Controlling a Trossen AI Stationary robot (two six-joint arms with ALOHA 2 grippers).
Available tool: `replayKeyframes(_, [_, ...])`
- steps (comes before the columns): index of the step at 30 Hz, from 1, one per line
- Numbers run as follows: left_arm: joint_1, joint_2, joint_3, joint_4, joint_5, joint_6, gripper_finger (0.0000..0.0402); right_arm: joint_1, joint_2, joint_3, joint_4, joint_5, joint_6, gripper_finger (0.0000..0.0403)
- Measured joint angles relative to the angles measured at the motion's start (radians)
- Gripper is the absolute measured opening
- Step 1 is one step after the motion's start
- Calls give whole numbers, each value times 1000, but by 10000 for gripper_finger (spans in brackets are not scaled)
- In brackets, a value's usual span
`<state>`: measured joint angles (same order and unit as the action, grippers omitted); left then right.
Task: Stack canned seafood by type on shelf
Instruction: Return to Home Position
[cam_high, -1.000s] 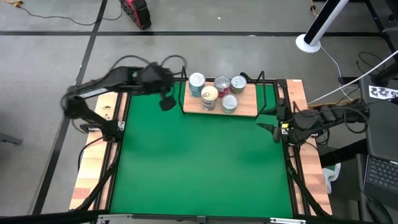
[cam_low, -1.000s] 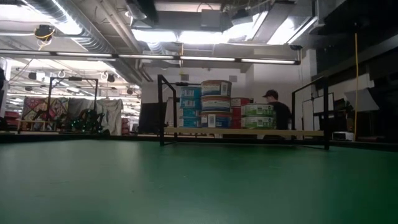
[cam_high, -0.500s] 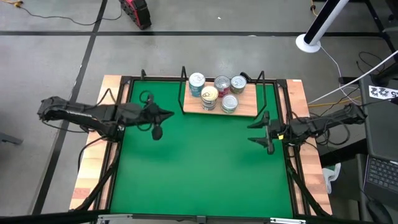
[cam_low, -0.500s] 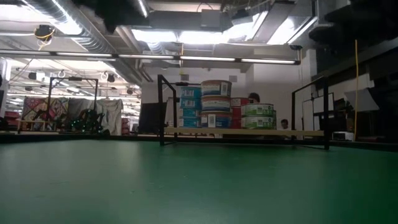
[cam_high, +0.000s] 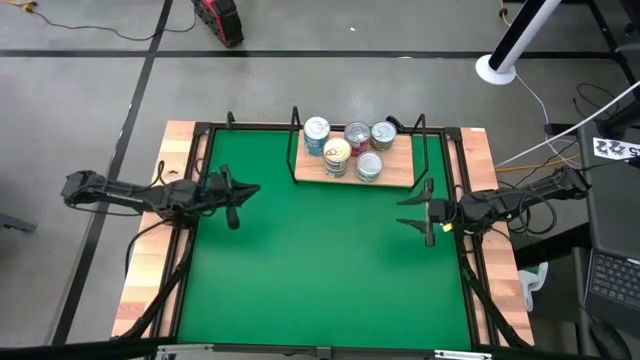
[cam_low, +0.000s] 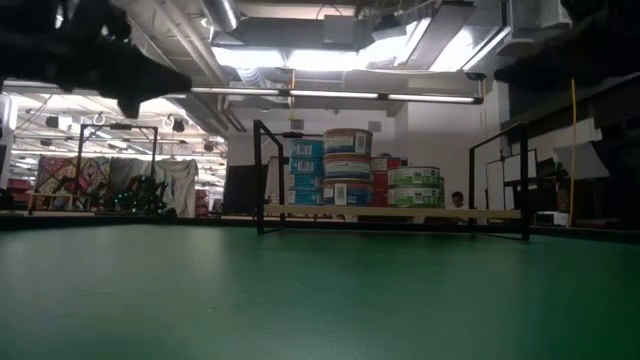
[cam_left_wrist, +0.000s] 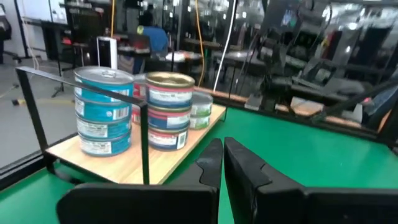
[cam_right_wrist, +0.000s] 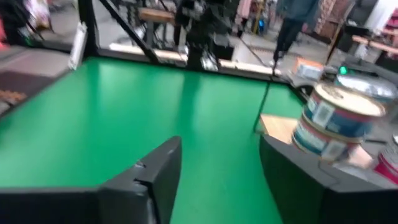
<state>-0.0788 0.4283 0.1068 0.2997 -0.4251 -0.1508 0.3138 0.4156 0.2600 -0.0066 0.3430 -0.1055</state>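
Low view puts the flat green mat (cam_low: 320, 300) nearest. Halfway up the mat, seen from above, the two dark arms reach in from the sides. The left gripper (cam_high: 248, 188) hangs over the mat's left margin with its two fingers pressed together, only a sliver showing between them in its wrist view, and it holds nothing. The right gripper (cam_high: 405, 210) hangs over the right margin, its fingers spread wide with nothing between them. Neither touches the shelf. Farther on, at the middle of the mat's far edge, stands the small rectangular light-wood shelf with thin black wire rails (cam_high: 395, 178). On its board the flat round silver-lidded seafood tins (cam_high: 337, 155) stand in five stacks, grouped close together. A teal-blue stack of four is at the left, beside it a stack topped by a gold lid, a red-pink stack behind that, and green-labelled tins to the right. Beyond the shelf, in the room, part of a person (cam_low: 457, 200) shows.
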Motion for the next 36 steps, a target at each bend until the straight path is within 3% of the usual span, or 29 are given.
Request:
replayKeyframes(8, [0,-248,-98,-6,-2,114,13,0,-8,0,-135,12,42,131])
replayKeyframes(14, [0,-385,-99,-134,-6,167,13,0,-26,0,-231,12,113,64])
replayKeyframes(21, [0,-423,-98,-221,-7,179,13,0,-70,0,-260,12,134,7])
replayKeyframes(28, [0,-423,-97,-237,-7,215,13,0,-169,-24,-290,12,135,16])
replayKeyframes(36, [0,-423,-97,-237,-7,217,13,0,-371,-128,-281,12,153,14])
